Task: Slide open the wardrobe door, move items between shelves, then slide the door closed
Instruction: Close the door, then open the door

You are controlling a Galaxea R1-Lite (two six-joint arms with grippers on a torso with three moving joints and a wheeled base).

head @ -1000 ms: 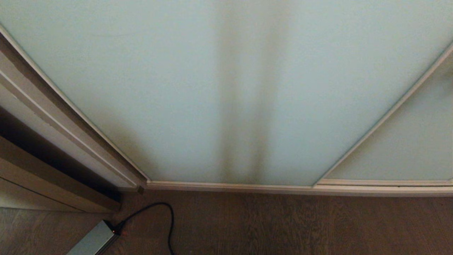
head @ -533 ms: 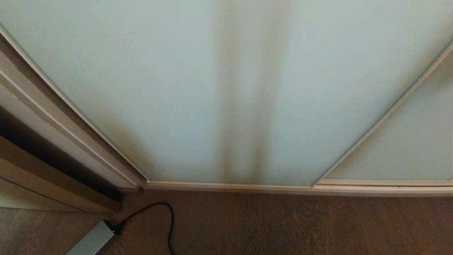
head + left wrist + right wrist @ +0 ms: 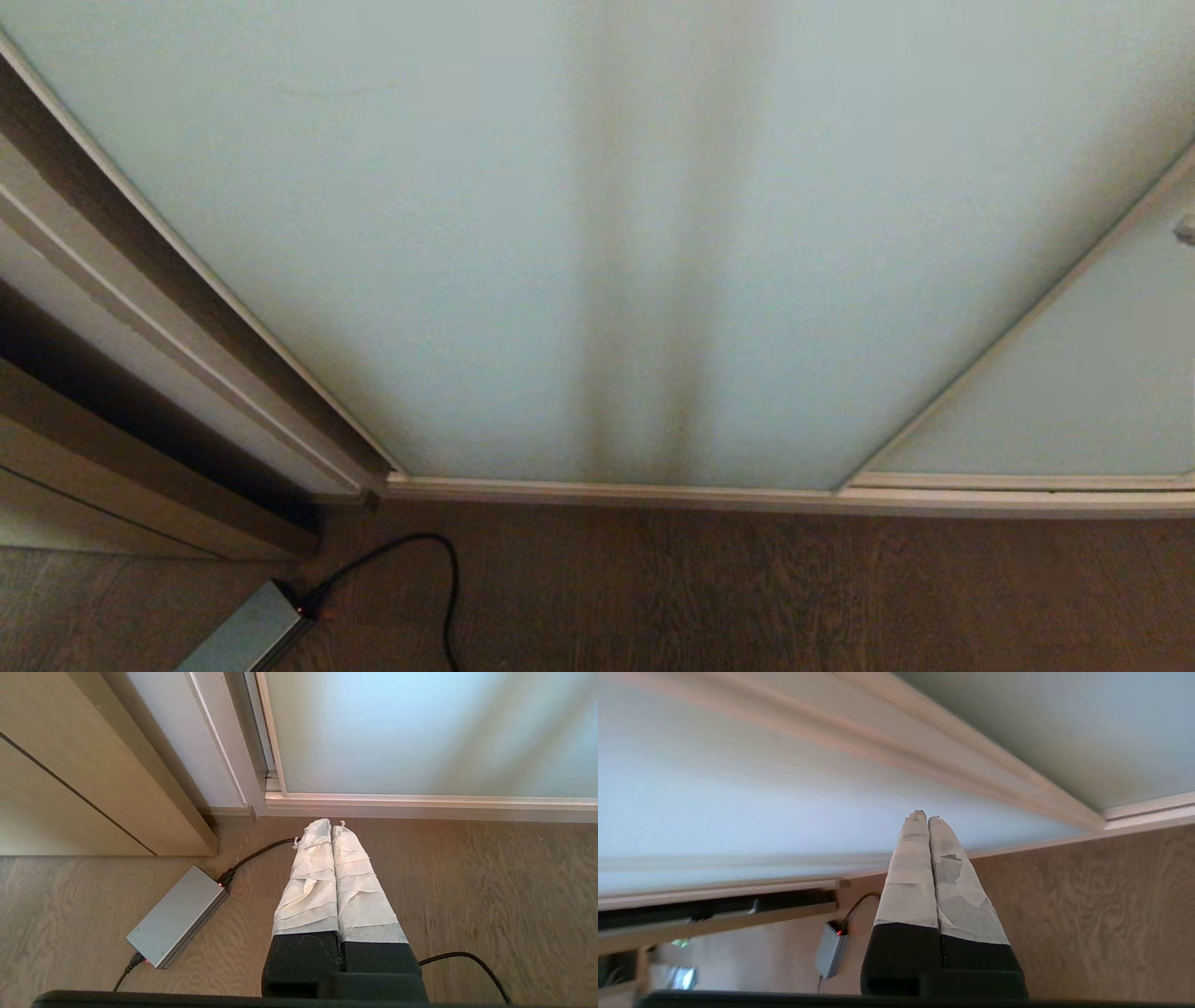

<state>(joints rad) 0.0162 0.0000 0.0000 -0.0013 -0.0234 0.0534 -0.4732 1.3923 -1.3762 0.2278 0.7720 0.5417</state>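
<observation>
The sliding wardrobe door [image 3: 597, 233] is open a crack at its left edge and fills the head view, frosted pale glass in a cream frame. A second panel [image 3: 1074, 401] sits behind its right stile [image 3: 1027, 308]. The items and the shelves are hidden behind the glass. My right gripper [image 3: 924, 814] is shut and empty, its taped fingers [image 3: 915, 877] pointing at the door glass [image 3: 738, 788] close to the cream stile [image 3: 952, 746]. Only a small pale tip [image 3: 1184, 229] of it shows at the head view's right edge. My left gripper [image 3: 331, 822] is shut and empty, held low over the floor near the door's bottom rail [image 3: 420, 805].
A brown wooden frame [image 3: 140, 308] borders the door on the left. A grey power adapter [image 3: 247, 635] with a black cable [image 3: 450, 588] lies on the wooden floor [image 3: 794, 597] in front of the left corner. Another cable [image 3: 467, 956] runs beside the left gripper.
The door has slid slightly to the right. A pale tip of the right gripper has come into sight at the right edge. The door has begun to open.
</observation>
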